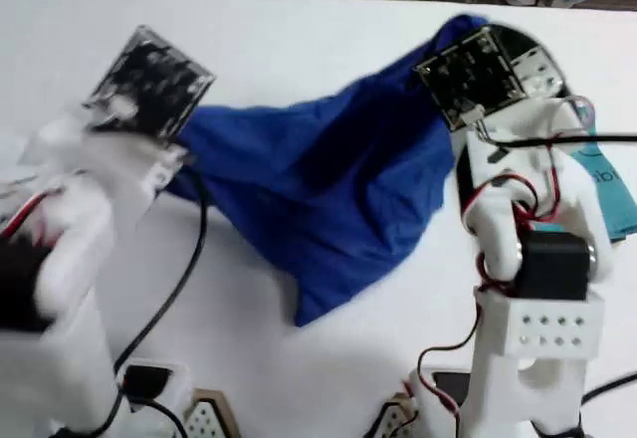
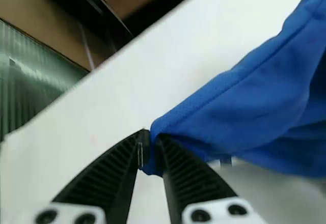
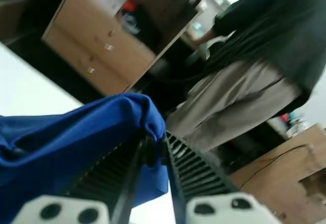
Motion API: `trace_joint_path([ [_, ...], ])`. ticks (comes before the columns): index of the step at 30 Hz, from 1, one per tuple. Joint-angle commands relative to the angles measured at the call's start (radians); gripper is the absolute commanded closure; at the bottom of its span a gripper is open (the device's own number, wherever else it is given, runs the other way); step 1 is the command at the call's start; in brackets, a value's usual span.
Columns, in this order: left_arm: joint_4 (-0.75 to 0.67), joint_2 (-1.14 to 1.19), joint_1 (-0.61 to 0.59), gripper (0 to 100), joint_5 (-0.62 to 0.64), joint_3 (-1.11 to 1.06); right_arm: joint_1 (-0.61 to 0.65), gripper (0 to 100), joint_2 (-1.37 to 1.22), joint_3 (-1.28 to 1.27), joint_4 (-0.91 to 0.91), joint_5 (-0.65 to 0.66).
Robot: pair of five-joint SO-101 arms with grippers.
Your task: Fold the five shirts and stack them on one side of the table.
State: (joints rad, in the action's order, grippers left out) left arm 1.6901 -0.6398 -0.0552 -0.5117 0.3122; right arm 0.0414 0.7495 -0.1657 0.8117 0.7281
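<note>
A blue shirt [image 1: 318,199] hangs stretched between the two arms above the white table [image 1: 299,50], sagging to a point toward the front. At the table's left my left gripper [image 2: 149,147] is shut on one corner of the blue shirt [image 2: 254,112]. At the back right my right gripper [image 3: 154,145] is shut on another corner of the blue shirt [image 3: 66,137], held up off the table. In the high view the left arm [image 1: 149,85] and the right arm [image 1: 478,75] hide the pinched corners under their camera boards.
A teal folded cloth [image 1: 609,194] lies at the right edge, partly behind the right arm. Cables [image 1: 174,289] run along the front by the arm bases. Bare table spreads at the back left and front middle.
</note>
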Motion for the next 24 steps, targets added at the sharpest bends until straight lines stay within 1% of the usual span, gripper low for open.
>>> trace_joint_path([
  [1,0.011,-0.008,-0.037,97,0.009,0.145,-0.031,97.8,-0.001,0.193,-0.025,0.008],
  [3,0.008,-0.008,-0.066,97,0.009,0.196,-0.053,97.8,-0.002,0.278,-0.054,0.011],
  [5,0.008,-0.008,-0.094,97,0.009,0.248,-0.091,97.8,-0.002,0.327,-0.096,0.075],
  [7,0.026,-0.009,-0.095,97,0.020,0.295,-0.108,97.8,0.008,0.356,-0.102,0.149],
  [9,0.038,0.003,-0.095,97,0.063,0.312,-0.111,97.8,0.016,0.376,-0.085,0.167],
  [12,0.009,0.014,-0.095,97,0.081,0.237,-0.110,97.8,0.022,0.379,-0.082,0.169],
  [15,0.051,0.005,-0.092,97,0.124,0.203,-0.105,97.8,0.025,0.379,-0.081,0.169],
  [18,0.052,0.006,-0.034,97,0.138,0.019,-0.105,97.8,0.016,0.377,-0.079,0.169],
  [20,0.012,-0.005,-0.011,97,0.120,-0.108,-0.105,97.8,0.016,0.370,-0.081,0.170],
  [22,-0.003,-0.005,-0.009,97,0.127,-0.122,-0.105,97.8,0.022,0.368,-0.081,0.170],
  [24,-0.005,-0.005,-0.009,97,0.124,-0.088,-0.105,97.8,0.024,0.368,-0.081,0.170],
])
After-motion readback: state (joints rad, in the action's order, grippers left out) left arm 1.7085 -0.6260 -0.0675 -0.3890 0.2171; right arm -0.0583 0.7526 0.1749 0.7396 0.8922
